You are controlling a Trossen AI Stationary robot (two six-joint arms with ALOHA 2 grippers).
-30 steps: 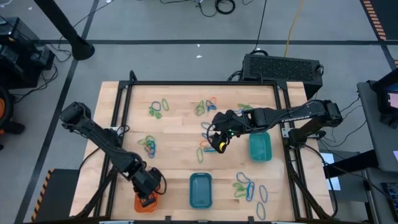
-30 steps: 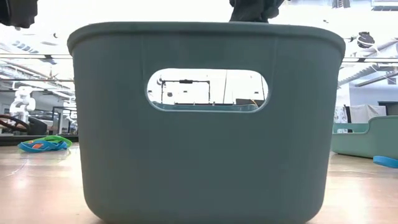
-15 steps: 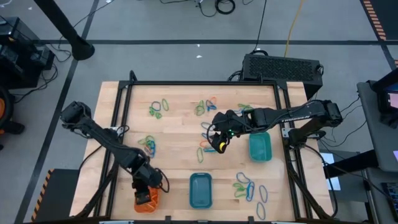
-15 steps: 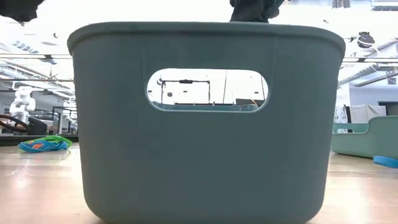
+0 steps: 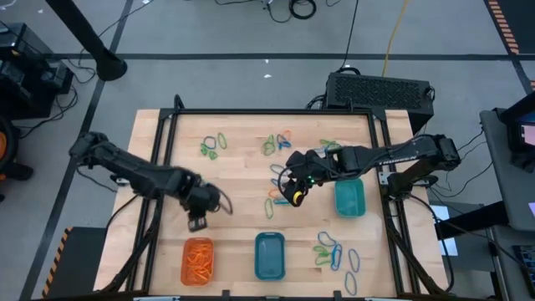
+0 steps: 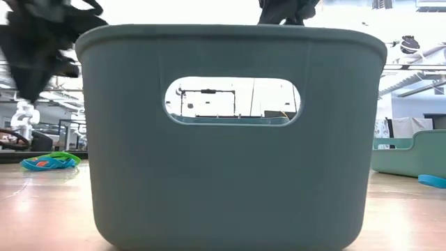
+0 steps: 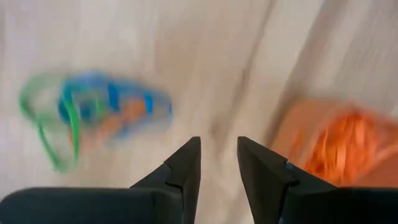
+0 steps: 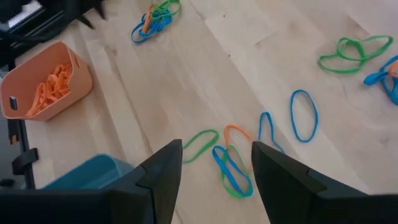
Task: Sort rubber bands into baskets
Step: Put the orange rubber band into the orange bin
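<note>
My left gripper (image 5: 198, 221) hangs over bare wood between the orange basket (image 5: 198, 261) and a mixed cluster of rubber bands (image 5: 199, 196). Its fingers stand a little apart with nothing between them (image 7: 217, 155). The orange basket (image 7: 336, 143) holds orange bands. My right gripper (image 5: 294, 194) is open and empty (image 8: 214, 165) over loose green, orange and blue bands (image 8: 230, 155) near the table's middle. The blue basket (image 5: 269, 255) stands at the near edge and the teal basket (image 5: 349, 198) at the right.
More band clusters lie at the far left (image 5: 213, 146), far middle (image 5: 276, 142) and near right (image 5: 334, 251). A black frame (image 5: 167, 150) runs around the wooden table. In the low view the blue basket's wall (image 6: 230, 132) fills the picture.
My left gripper has risen out of the orange basket and gone toward the table's far edge, and now stands between that basket and the band cluster. The orange basket with its bands now shows whole.
</note>
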